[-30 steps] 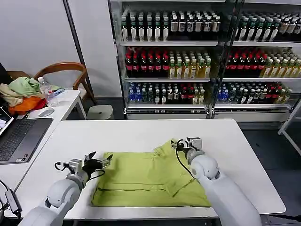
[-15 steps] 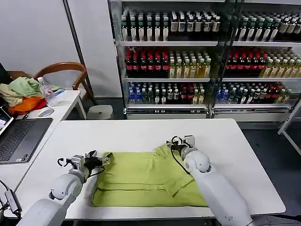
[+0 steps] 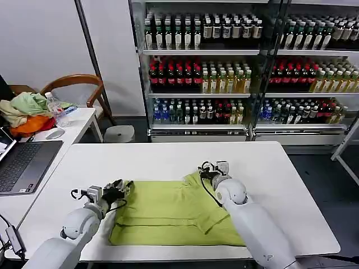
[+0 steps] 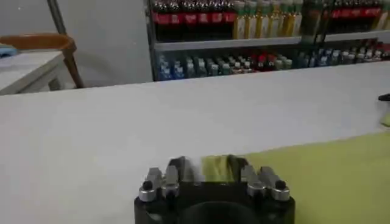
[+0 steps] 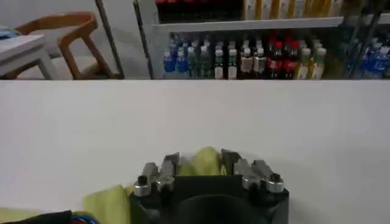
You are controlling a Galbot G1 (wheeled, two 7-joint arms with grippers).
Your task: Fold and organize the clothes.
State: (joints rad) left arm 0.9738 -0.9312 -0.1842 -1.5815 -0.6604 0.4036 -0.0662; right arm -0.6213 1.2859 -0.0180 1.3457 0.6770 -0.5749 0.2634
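Both end effectors slid inward onto the T-shirt (image 3: 174, 213) corners.

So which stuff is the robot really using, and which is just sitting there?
Using:
- T-shirt
- left gripper, at its left edge
- right gripper, at its far corner

Just sitting:
- laptop
- heap of clothes
- water bottle
- drink shelves

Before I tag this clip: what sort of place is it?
Probably a mock shop or lab: glass-fronted coolers of bottled drinks, a white folding table, a white laptop desk.
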